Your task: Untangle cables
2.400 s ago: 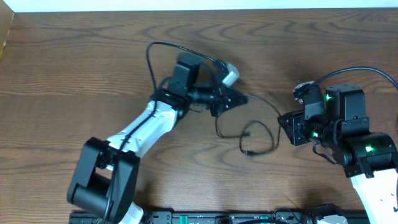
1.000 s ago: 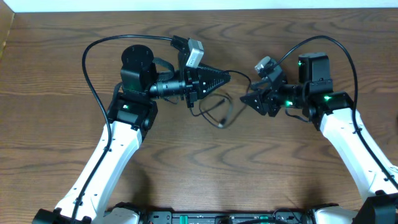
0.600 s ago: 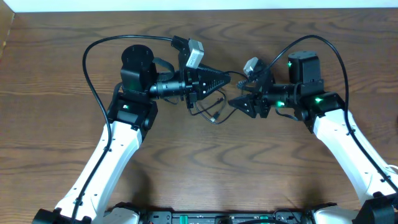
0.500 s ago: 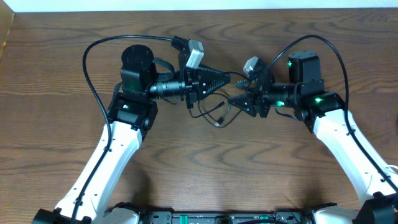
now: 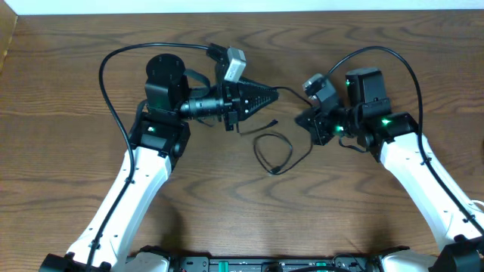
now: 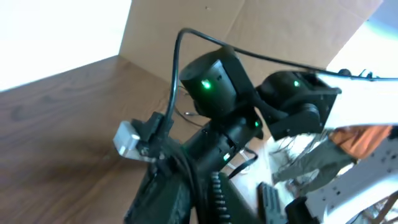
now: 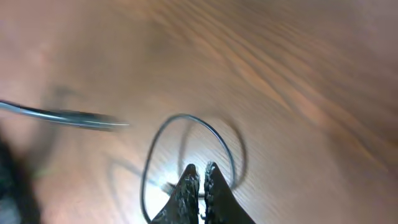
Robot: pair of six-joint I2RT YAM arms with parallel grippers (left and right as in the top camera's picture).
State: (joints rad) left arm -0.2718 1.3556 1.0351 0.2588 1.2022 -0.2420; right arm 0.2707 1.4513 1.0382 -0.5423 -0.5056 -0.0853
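Black cable (image 7: 186, 116) lying in one loose loop at the middle of the wooden table (image 5: 76, 75), well apart from every edge: with the right gripper (image 7: 200, 177) pinched together over it, confirm a true hold before drawing slowly toward the right edge; the left gripper (image 5: 278, 92) stands nearly shut.

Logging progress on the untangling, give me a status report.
Left hand: nearly shut. Right hand shut at the black cable loop, grip unconfirmed. Nothing seen lying across the loop.
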